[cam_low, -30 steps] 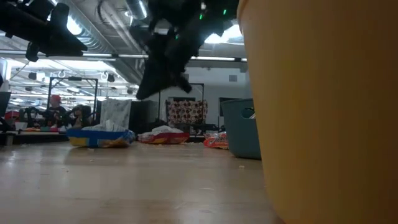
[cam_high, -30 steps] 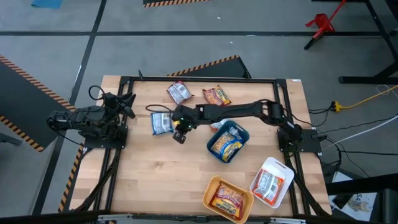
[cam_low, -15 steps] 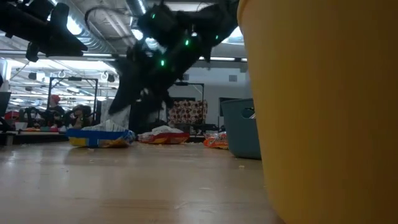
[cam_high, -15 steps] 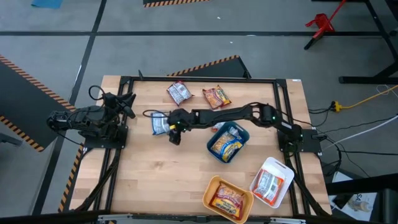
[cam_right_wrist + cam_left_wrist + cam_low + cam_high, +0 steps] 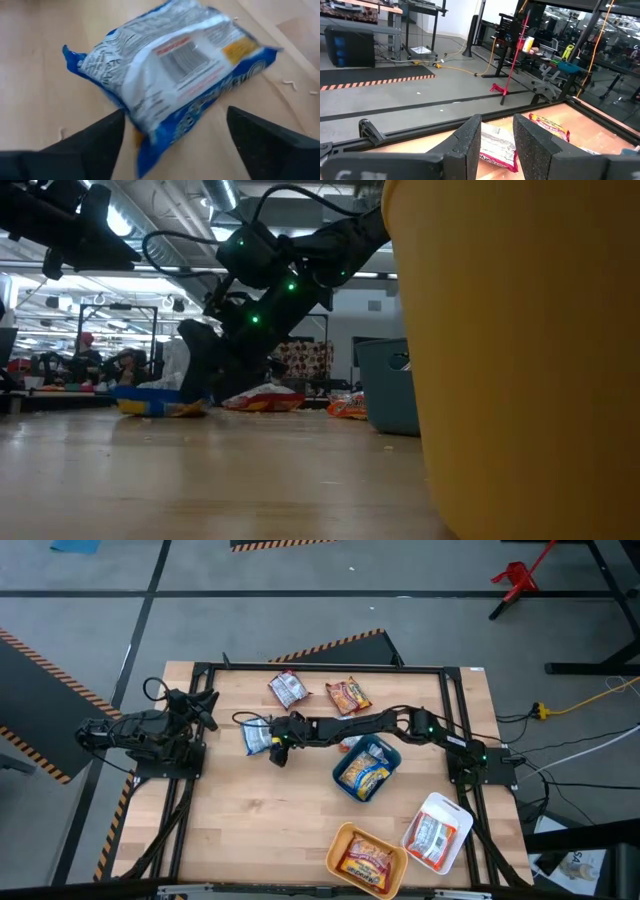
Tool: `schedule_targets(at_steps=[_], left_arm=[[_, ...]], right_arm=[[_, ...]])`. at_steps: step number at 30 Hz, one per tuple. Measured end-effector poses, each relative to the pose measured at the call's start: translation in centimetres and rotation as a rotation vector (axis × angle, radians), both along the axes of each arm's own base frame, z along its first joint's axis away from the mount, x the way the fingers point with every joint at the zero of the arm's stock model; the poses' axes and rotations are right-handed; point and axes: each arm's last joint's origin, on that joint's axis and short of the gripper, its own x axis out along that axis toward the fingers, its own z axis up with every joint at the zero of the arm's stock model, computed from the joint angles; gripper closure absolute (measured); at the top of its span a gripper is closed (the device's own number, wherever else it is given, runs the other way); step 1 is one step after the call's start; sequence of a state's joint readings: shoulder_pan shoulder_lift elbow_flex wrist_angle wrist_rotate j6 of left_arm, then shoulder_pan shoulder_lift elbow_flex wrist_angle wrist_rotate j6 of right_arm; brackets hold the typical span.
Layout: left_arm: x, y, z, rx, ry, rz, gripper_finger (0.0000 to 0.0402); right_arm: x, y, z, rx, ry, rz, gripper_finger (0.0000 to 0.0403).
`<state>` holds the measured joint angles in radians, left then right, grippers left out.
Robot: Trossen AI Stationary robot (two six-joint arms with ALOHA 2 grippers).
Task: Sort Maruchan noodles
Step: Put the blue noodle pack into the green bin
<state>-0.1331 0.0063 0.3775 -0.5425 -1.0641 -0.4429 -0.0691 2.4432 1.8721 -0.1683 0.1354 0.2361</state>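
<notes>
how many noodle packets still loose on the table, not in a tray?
3, maybe 4. Blue-and-white packet at the open right gripper; red-and-white packet and orange packet at the far edge. A possible fourth hides under the right arm.

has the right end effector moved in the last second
Yes. In the high view the right end effector has shifted left and closer to the blue-and-white packet, away from the blue tray, which stayed put.

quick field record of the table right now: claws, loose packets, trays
right claw: open, straddling the blue-and-white packet
left claw: waiting at table's left edge, holding nothing
loose packets: red-and-white packet, orange packet, both at far side
teal tray: holds packets
orange tray: holds a packet
white tray: holds a packet
</notes>
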Motion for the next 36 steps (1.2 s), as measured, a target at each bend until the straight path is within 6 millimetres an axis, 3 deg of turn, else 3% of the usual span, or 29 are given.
schedule_targets(at_steps=[7, 14, 21, 28, 36], left_arm=[[0.0, 0.0, 0.0, 0.002, 0.005, 0.007, 0.0294], [-0.1, 0.0, -0.1, 0.005, 0.01, 0.021, 0.0294], [-0.1, 0.0, -0.2, 0.007, 0.023, 0.023, 0.0294], [0.0, 0.0, -0.4, -0.073, -0.053, -0.006, 0.0294], [0.7, -0.2, -2.2, -0.18, -0.099, -0.048, 0.0294]], right_arm=[[-0.1, -0.8, -0.7, 0.034, 0.021, 0.031, 0.0197], [-0.1, -0.5, -1.6, 0.133, 0.04, 0.095, 0.038], [-0.5, 0.0, -0.4, 0.219, 0.054, 0.067, 0.0402], [-1.7, 1.7, 3.5, 0.229, 0.096, 0.101, 0.0403], [-3.6, 4.4, 7.4, 0.181, 0.159, 0.111, 0.0403]])
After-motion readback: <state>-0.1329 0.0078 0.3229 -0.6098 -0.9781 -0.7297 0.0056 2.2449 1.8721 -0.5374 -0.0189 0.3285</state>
